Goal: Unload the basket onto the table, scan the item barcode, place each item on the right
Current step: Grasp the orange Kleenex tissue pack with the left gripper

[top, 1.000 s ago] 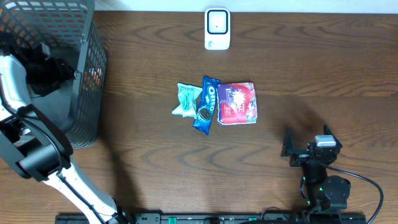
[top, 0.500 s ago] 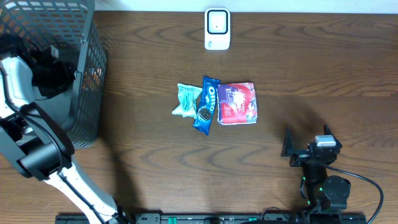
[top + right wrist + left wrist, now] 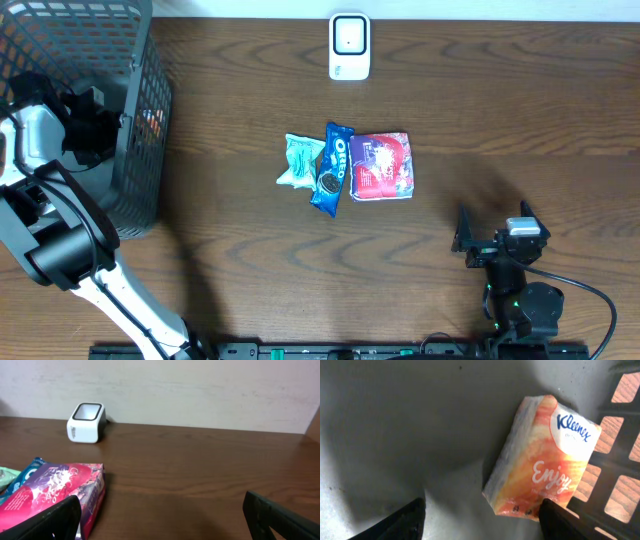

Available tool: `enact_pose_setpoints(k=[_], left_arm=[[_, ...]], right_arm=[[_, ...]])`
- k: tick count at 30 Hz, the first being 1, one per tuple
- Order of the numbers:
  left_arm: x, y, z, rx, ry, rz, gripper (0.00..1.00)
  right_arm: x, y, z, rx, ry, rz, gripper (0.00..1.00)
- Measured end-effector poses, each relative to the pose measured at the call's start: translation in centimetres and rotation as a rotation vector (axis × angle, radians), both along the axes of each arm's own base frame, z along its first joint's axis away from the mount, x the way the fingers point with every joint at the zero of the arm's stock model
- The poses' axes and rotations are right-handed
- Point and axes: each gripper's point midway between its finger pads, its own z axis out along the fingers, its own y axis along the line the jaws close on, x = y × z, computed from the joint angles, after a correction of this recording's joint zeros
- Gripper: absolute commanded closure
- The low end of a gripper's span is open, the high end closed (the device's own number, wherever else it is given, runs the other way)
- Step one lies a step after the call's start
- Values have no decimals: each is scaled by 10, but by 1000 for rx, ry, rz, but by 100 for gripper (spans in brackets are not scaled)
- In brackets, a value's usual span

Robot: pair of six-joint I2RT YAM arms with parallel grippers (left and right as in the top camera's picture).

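Note:
My left gripper (image 3: 85, 125) reaches down inside the grey mesh basket (image 3: 140, 150) at the table's left. In the left wrist view it (image 3: 482, 520) stands open over the basket floor. An orange Kleenex tissue pack (image 3: 540, 460) lies just ahead, its near corner close to the right finger (image 3: 560, 522) but not gripped. The white barcode scanner (image 3: 349, 46) stands at the table's back centre, and the right wrist view shows the scanner (image 3: 86, 422) too. My right gripper (image 3: 492, 232) rests open at the front right, nothing between its fingers (image 3: 162, 520).
Three packs lie mid-table: a green packet (image 3: 298, 161), a blue Oreo pack (image 3: 332, 168) and a red-purple pack (image 3: 382, 166). The basket's mesh wall (image 3: 615, 475) stands right beside the tissue pack. A pale wall runs behind the table.
My left gripper has shifted a little toward the table's front inside the basket. The right arm and the packs on the table have not moved.

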Motion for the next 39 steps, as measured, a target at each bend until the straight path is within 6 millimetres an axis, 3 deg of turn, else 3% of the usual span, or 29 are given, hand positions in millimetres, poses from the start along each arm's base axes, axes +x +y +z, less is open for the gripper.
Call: enact_pose_setpoints(k=[9,17,22,30,39], left_arm=[[23,5,7,36,-99,-15,29],[44,-18,11,60,-152,-77,33],[48,-29,11,60,-156,-101,40],[40,-20,1,111,-105,-76,43],[33,-21,-6,109,-74,-68,71]], right_arm=[[0,0,0,0,0,0,1],[0,0,0,0,0,0,1],[0,0,0,0,0,0,1],[0,0,0,0,0,0,1],[0,0,0,0,0,0,1]])
